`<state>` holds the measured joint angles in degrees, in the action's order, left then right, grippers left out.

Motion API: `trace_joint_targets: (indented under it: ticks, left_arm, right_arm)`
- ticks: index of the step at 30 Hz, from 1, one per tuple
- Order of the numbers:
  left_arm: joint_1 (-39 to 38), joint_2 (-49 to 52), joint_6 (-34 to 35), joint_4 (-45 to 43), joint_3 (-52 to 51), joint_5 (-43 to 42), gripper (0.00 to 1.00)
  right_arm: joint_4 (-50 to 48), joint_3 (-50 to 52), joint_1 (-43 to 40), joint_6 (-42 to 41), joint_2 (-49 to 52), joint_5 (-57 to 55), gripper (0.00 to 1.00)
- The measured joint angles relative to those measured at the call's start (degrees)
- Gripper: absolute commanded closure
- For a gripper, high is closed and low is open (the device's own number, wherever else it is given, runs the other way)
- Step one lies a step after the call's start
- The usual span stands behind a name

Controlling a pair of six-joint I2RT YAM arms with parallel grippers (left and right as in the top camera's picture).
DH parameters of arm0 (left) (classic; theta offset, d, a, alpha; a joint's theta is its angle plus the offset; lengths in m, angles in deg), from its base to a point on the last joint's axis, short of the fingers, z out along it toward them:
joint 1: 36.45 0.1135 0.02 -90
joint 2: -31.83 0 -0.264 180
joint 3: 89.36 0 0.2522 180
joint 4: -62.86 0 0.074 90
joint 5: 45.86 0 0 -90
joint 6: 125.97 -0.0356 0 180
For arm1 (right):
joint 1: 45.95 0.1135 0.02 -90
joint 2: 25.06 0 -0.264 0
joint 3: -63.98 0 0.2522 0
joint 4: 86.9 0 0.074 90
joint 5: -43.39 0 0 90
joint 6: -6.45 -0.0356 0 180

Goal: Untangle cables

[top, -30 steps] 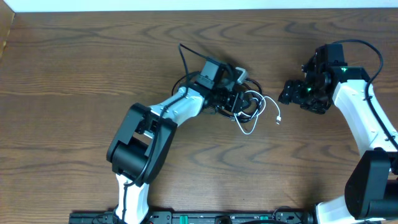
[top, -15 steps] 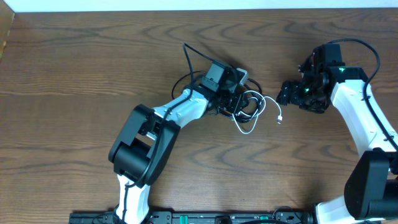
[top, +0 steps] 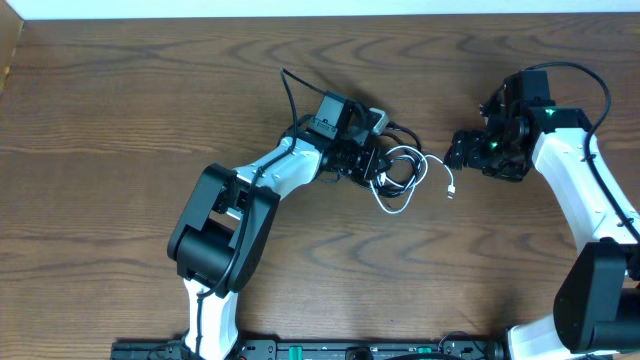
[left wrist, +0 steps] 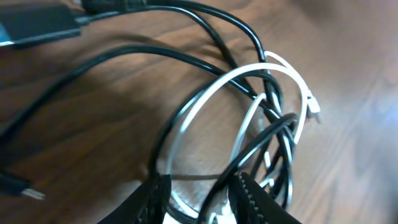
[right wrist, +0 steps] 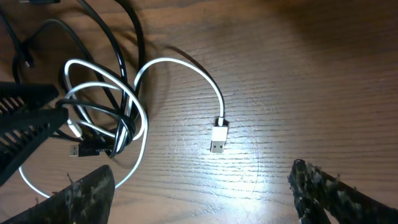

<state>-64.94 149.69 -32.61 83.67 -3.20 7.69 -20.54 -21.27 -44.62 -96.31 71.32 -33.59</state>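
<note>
The cables (top: 398, 170), one thin white cord and some thin black cords, lie looped together on the wooden table. In the left wrist view the white loop (left wrist: 205, 93) crosses over the black strands (left wrist: 186, 62). My left gripper (top: 371, 160) is low over the bundle's left side. Its jaws (left wrist: 199, 202) stand partly apart, with black and white strands running between them. My right gripper (top: 465, 150) hovers just right of the bundle, open and empty (right wrist: 205, 199). The white cord's plug (right wrist: 218, 138) lies on the wood in front of it.
The small grey block (top: 379, 118) at the bundle's far edge is part of my left gripper. The left gripper's ribbed fingers (right wrist: 25, 118) show at the left of the right wrist view. The table's far edge (top: 320, 14) runs along the top.
My left gripper has shifted slightly left over the bundle and its jaws have narrowed around the strands. My right gripper has barely moved and has opened a little wider.
</note>
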Motion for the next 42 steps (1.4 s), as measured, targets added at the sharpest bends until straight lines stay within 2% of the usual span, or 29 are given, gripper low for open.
trace_joint_targets:
  ticks: [3,17,27,33,34,36,42]
  left_arm:
    - [0.0,0.0,-0.31,-0.07,0.0,1.6,0.67]
    - [0.48,0.04,-0.44,-3.04,0.0,6.86,0.67]
    - [-6.21,1.81,-0.44,-2.95,0.0,6.58,0.67]
    - [-6.97,1.84,-0.44,-1.77,0.0,6.25,0.66]
    - [-6.91,1.84,-0.44,-1.81,0.0,6.14,0.6]
    - [-6.93,1.84,-0.26,-2.16,0.0,6.12,0.55]
    - [-9.11,1.84,-0.52,-3.63,0.04,9.57,0.53]
  right_arm:
    - [0.0,0.0,0.0,0.02,0.0,0.0,0.13]
    - [0.02,0.0,0.0,0.02,0.0,0.0,0.12]
    - [0.07,0.0,0.0,0.02,0.0,0.0,0.12]
    - [0.02,0.0,0.0,0.02,0.0,0.0,0.12]
    - [0.0,0.0,0.0,0.02,0.0,0.0,0.12]
    - [-0.17,0.0,0.0,0.02,0.0,0.0,0.12]
    - [-0.68,0.0,0.0,0.02,0.0,0.0,0.13]
